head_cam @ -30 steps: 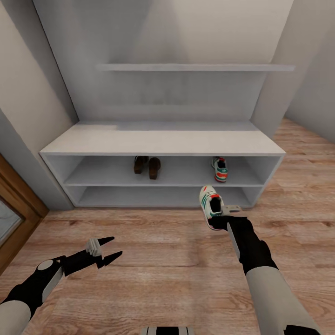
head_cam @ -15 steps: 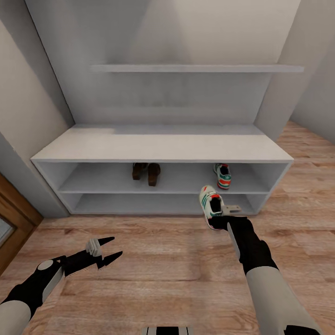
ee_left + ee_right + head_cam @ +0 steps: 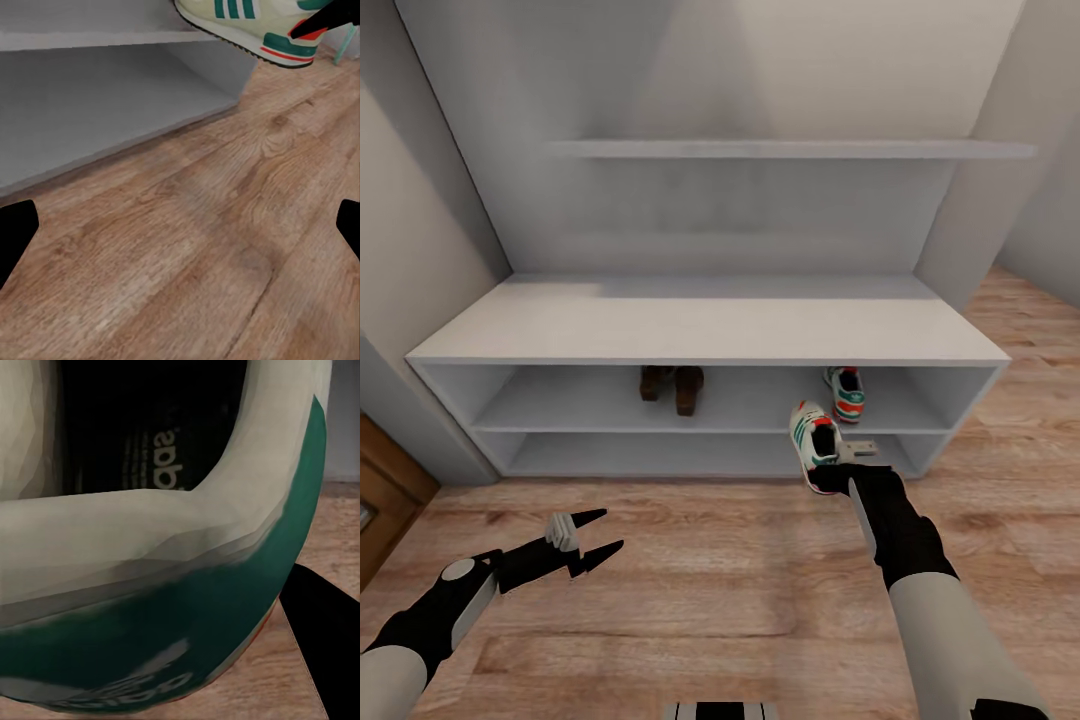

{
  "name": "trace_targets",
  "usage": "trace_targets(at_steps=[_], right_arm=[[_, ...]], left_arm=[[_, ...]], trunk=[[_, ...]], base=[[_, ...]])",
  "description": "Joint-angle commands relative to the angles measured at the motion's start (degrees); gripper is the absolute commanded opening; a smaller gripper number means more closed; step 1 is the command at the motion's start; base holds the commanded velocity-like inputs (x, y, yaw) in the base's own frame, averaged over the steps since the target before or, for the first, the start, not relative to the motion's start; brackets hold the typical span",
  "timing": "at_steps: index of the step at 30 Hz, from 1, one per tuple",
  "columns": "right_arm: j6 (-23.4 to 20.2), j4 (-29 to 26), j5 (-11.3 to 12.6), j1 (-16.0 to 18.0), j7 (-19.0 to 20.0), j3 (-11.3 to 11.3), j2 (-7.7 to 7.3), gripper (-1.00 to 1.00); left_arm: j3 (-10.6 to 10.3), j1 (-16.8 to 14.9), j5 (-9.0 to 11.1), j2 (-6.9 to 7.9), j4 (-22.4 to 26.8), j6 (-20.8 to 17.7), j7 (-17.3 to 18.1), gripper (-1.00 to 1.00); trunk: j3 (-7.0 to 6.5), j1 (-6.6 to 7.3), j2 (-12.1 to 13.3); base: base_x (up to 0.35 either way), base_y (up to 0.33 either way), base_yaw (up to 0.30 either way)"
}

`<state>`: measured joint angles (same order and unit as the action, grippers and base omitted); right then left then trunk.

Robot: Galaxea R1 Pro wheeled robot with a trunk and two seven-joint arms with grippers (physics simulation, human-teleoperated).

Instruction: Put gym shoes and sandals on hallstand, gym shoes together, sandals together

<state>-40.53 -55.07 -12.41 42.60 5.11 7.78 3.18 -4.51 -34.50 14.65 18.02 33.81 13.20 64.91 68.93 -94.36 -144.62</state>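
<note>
view drawn nearer the hallstand [image 3: 700, 330], rack larger in frame, door edge [image 3: 385, 490] sliding out

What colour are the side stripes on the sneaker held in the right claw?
Green, on a white upper; the sneaker shows them best in the left wrist view.

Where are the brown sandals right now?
In the head view, the two sandals sit side by side on the hallstand's upper tier, near its middle, left of the gym shoe shelved there.

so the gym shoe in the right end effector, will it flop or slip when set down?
The gym shoe likely keeps its shape: the heel collar looks thick in the right wrist view. Held at the heel by the right end effector, its toe may sag. The flat sole should sit stably.
</note>
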Motion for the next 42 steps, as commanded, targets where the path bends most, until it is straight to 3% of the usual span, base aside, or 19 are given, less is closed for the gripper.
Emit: trace_targets(at_steps=[1, 16, 42], right_arm=[[-0.24, -0.07, -0.59, 0.03, 0.51, 0.22, 0.06, -1.00], [-0.25, 0.04, -0.45, 0.03, 0.51, 0.31, -0.02, -1.00], [0.26, 0.13, -0.16, 0.03, 0.52, 0.40, 0.07, -1.00]], left_arm=[[-0.43, -0.04, 0.46, 0.09, -0.06, 0.34, -0.05, 1.00], [-0.50, -0.04, 0.46, 0.00, -0.04, 0.34, -0.02, 1.00], [-0.50, -0.04, 0.46, 0.00, -0.05, 0.32, 0.04, 1.00]], trunk=[[0.05, -0.02, -0.02], [0.05, -0.02, -0.02], [0.05, -0.02, -0.02]], base=[[0.340, -0.007, 0.000], [0.321, -0.120, 0.000], [0.063, 0.004, 0.000]])
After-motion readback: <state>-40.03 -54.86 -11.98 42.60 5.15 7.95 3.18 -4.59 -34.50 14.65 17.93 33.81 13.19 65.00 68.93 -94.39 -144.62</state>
